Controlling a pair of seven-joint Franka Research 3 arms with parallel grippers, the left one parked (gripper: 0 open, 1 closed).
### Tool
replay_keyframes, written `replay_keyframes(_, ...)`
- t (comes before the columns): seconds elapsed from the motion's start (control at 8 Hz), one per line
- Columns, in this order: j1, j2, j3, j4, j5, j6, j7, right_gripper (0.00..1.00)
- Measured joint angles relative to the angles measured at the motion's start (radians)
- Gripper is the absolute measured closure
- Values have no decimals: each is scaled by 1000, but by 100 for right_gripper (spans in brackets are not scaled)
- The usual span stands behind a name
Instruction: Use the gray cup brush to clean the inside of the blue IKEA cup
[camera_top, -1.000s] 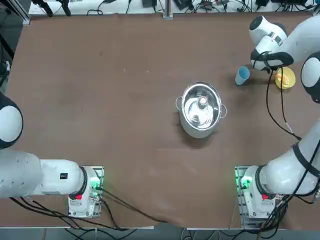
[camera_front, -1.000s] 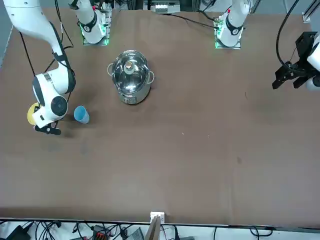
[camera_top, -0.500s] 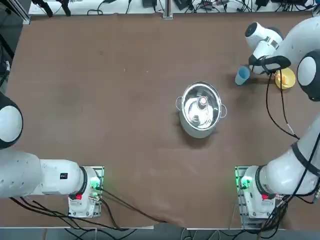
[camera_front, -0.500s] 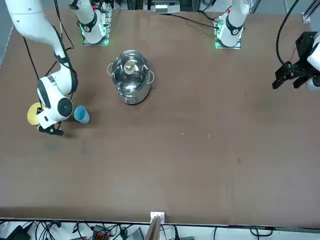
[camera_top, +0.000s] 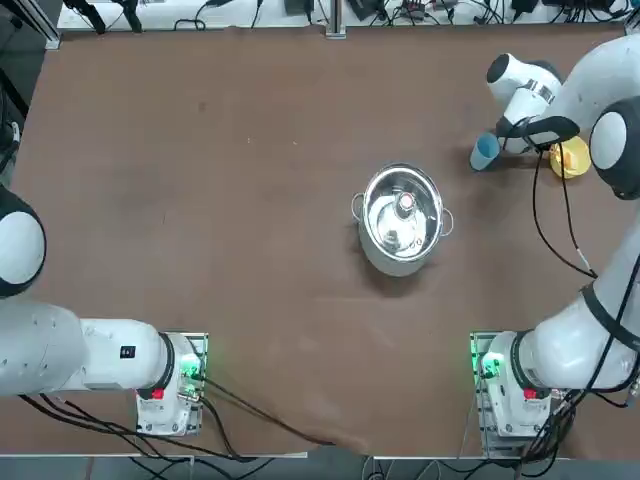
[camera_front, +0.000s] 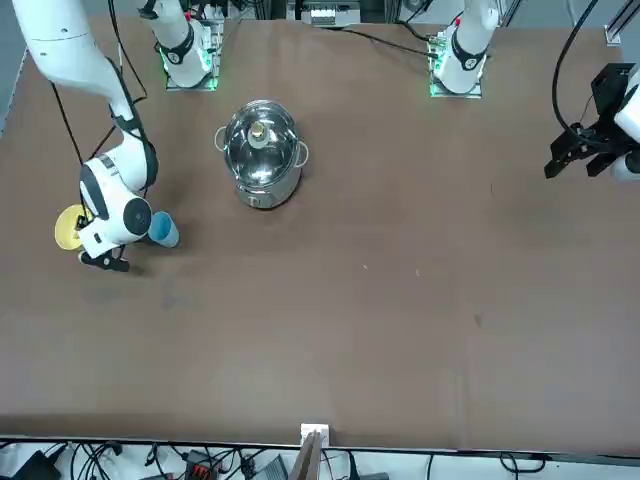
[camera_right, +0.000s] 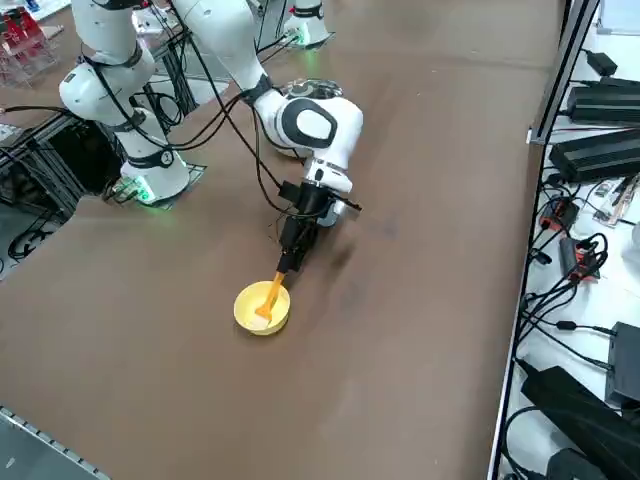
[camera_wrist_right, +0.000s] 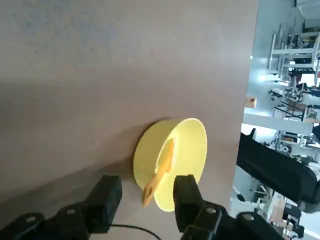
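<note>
brush (camera_wrist_right: 159, 172) with an orange-tan handle leans inside the yellow bowl (camera_wrist_right: 146, 156), its head hard to make out. its handle end points toward the gap between the right jaws (camera_wrist_right: 148, 189), which are spread and hold nothing. blue cup (camera_front: 163, 230) stands near the bowl, the lidded pot (camera_top: 402, 220) well apart on the worktop (camera_top: 250, 150). this looks like the pick-up step; next, line up and close on the handle.

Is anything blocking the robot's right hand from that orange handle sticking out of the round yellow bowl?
Nothing visible does. The open black right gripper faces the slim orange brush handle, which pokes out over the rim of the yellow bowl.
</note>
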Motion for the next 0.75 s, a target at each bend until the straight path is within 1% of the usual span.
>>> replay_keyframes(0.12,0,1,0,0,-1,-11,12,35)
replay_keyframes(0.75,0,15,0,-6,-4,-19,47,43)
